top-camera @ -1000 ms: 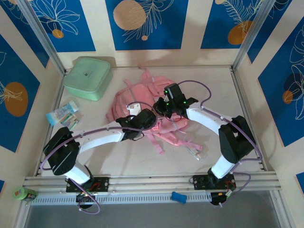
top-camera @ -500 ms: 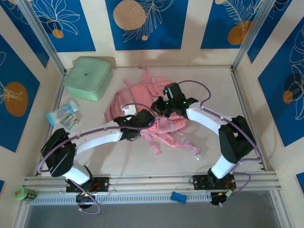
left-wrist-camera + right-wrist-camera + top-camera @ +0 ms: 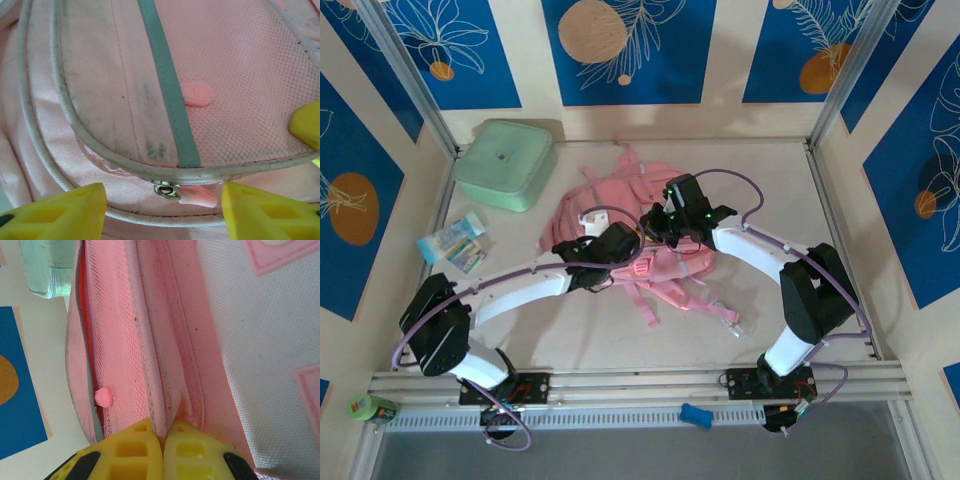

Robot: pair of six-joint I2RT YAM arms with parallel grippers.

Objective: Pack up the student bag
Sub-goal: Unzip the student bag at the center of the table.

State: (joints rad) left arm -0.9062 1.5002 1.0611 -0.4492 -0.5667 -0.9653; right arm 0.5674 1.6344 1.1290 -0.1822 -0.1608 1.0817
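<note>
The student bag point(image 3: 582, 205) lies flat in the middle of the worktop point(image 3: 770, 200), its straps trailing toward the near edge, with a mint-green lidded box point(image 3: 505, 162) just beside it at the far left corner and a few small packets point(image 3: 455, 243) lying apart by the left wall. Both arms reach in over the bag from opposite sides. The left end effector point(image 3: 160, 212) hovers low over the front pocket with its yellow fingers point(image 3: 55, 212) standing apart; between them, touched by neither, lie a metal zip slider and its pink zip pull point(image 3: 199, 196) on the curved pocket seam. Above the seam a grey strip point(image 3: 167, 100) runs up the mesh panel beside a small pink tab point(image 3: 197, 94). The right end effector point(image 3: 162, 450) has its fingers pressed together, clamped on a fold of the bag's pink fabric next to a mesh side panel.
</note>
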